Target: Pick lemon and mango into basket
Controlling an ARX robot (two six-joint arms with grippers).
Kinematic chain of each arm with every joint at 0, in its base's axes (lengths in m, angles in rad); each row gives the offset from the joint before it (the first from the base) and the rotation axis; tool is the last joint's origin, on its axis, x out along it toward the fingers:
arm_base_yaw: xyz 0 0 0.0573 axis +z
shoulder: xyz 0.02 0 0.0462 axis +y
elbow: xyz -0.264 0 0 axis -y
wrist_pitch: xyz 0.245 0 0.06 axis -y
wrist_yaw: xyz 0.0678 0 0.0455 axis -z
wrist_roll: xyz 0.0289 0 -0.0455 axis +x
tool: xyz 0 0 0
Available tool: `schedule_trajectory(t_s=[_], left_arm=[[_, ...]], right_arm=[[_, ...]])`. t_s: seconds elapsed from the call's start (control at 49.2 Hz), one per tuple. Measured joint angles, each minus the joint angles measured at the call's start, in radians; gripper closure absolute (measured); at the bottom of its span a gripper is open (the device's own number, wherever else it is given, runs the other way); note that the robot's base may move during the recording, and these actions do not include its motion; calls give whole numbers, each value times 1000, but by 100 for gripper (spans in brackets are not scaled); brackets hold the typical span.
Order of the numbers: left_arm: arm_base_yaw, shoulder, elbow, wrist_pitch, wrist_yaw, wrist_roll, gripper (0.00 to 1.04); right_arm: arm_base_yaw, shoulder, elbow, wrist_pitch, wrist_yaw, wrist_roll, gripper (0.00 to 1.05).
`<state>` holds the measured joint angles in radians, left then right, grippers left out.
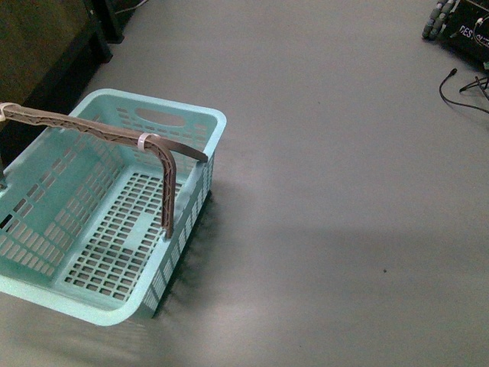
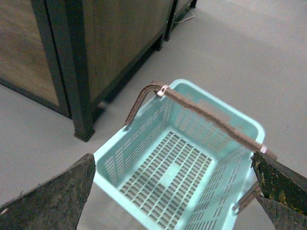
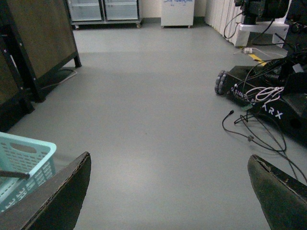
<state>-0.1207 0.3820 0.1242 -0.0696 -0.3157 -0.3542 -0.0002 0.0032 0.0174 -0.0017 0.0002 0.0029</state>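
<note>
**Front view.** The basket is pale teal plastic and rectangular, with slotted walls and floor and an oval cut-out in its far end wall. A brown arched handle spans it and is fixed with a white tie. The basket stands upright on the grey floor, on the robot's left side. Its interior shows only bare slotted floor.

**Left wrist view.** The left gripper has its jaws spread wide and grips nothing. Its two dark fingers frame the picture's lower corners. The basket lies below and between the jaws, clear of both, with its open top facing the camera. The handle runs across it, one end close beside one finger. A wood-panelled cabinet on a dark frame stands beyond the basket.

**Right wrist view.** The right gripper is likewise spread wide and holds nothing. Only one corner of the basket shows, outside the jaws and beside one finger. Bare floor lies between the jaws. A wheeled black base with loose cables sits beyond the other finger.
</note>
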Motion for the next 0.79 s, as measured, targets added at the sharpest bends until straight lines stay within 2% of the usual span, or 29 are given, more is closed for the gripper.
schedule_trajectory(t_s=[0.203, 0.386, 0.569, 0.792], left_arm=[[75, 387, 87, 311, 176, -202, 7], [59, 798, 160, 535, 314, -465, 7], [35, 1056, 224, 663, 328, -586, 7], [15, 1304, 319, 719, 301, -681, 7]], right_arm=[[0, 0, 0, 0, 0, 0, 9], [0, 0, 0, 0, 0, 0, 9], [0, 0, 0, 0, 0, 0, 9], [0, 0, 0, 0, 0, 0, 9]])
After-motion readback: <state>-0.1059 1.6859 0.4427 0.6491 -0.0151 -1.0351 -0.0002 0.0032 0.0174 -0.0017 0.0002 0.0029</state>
